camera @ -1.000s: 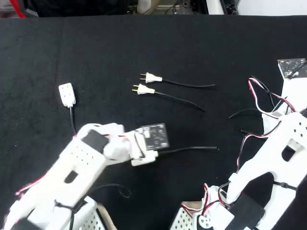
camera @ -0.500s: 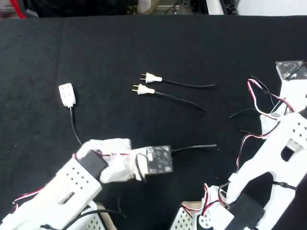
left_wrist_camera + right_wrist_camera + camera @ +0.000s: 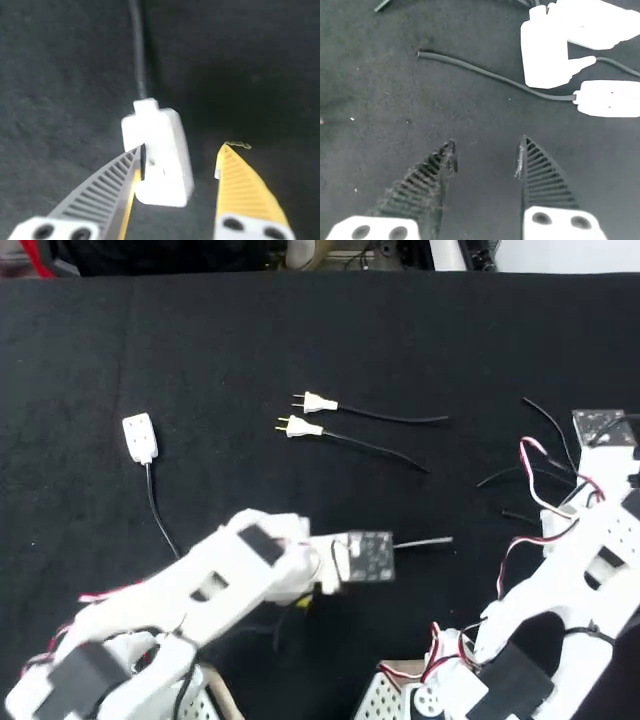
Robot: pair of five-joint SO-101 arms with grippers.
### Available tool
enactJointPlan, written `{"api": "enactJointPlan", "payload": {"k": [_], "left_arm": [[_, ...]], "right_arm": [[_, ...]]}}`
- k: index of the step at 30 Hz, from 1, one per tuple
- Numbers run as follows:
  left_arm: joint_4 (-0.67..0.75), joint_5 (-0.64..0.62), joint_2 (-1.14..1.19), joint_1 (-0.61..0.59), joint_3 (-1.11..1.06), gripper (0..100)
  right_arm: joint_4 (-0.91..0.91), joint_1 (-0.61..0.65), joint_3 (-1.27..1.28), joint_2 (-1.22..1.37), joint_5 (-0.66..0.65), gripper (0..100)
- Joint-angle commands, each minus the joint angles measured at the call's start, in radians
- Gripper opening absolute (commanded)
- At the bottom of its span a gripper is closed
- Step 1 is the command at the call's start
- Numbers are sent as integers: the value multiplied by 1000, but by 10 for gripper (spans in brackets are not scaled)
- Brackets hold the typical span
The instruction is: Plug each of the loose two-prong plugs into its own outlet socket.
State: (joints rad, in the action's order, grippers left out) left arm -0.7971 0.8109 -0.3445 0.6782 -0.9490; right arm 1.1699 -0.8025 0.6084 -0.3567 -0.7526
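Two white two-prong plugs (image 3: pixel 315 402) (image 3: pixel 298 427) with black cords lie side by side at the table's middle. One white outlet socket (image 3: pixel 140 437) rests at the left. A second socket (image 3: pixel 160 150) lies between the fingers of my left gripper (image 3: pixel 181 149), which is open: the grey finger (image 3: pixel 107 180) touches the socket's side and the yellow finger (image 3: pixel 242 185) stands apart from it. That socket's black cord (image 3: pixel 425 541) runs right from under the left arm (image 3: pixel 230 580). My right gripper (image 3: pixel 486 142) hovers open over bare cloth, with a different socket (image 3: pixel 607 98) and cord (image 3: pixel 495 75) beyond it.
The black cloth (image 3: pixel 200 330) covers the whole table. The right arm (image 3: pixel 590 560) with loose red, white and black wires stands at the right edge. Short black cord pieces (image 3: pixel 500 477) lie near it. Both arm bases sit at the front edge.
The left arm has swung right and forward so that its gripper now straddles the socket near the middle. The right arm's wrist has drawn a little toward the front.
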Motion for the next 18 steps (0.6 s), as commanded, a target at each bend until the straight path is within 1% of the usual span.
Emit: {"api": "enactJointPlan", "payload": {"k": [1, 5, 8, 13, 14, 16, 17, 18], "left_arm": [[-5, -2, 233, -27, 148, 220], [-49, 2, 241, -38, 191, 146], [-52, 2, 244, -51, 188, 145], [-52, 2, 241, -143, 208, 136], [-61, 2, 241, -160, 223, 117], [-121, -2, 232, -194, 280, 37], [-164, -3, 221, -206, 311, 23], [-203, -3, 204, -222, 331, 41]], "right_arm": [[-80, -12, 50, -30, -8, 188], [-144, -14, 102, -30, -8, 188], [-157, -14, 114, -30, -8, 188], [-155, -14, 114, -30, -8, 188], [-155, -14, 114, -30, -8, 188], [-155, -14, 114, -30, -8, 188], [-155, -14, 114, -30, -8, 188], [-155, -14, 114, -30, -8, 188]]}}
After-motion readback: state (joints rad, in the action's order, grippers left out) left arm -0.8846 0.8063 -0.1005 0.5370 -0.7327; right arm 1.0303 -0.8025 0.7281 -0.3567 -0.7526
